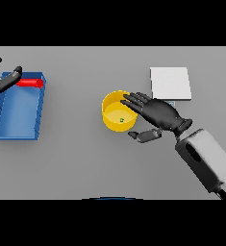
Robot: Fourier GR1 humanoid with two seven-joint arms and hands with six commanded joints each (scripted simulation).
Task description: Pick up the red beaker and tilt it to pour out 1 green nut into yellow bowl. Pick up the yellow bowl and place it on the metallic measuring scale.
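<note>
Near the centre of the frame we see the yellow bowl (115,115) sitting on the grey table (85,163), with our right hand (157,113) reaching in from the lower right. Its fingers lie fairly straight over the bowl's right rim and the thumb points at the bowl from lower down, so the hand is wide and not closed on anything; we judge it is lining up to grasp the bowl for the move to the scale. The bowl is round, bright yellow, upright and shallow, with one small green nut (122,120) resting inside, so the pouring step looks done. The metallic measuring scale (170,83) appears as a pale square plate just to the upper right of the bowl, close beyond the hand, so the carry should be short. At the upper left, the red beaker (30,82) lies on its side at the top edge of a blue tray (18,132); our left hand (4,79) sits beside it with fingers spread, holding nothing.
</note>
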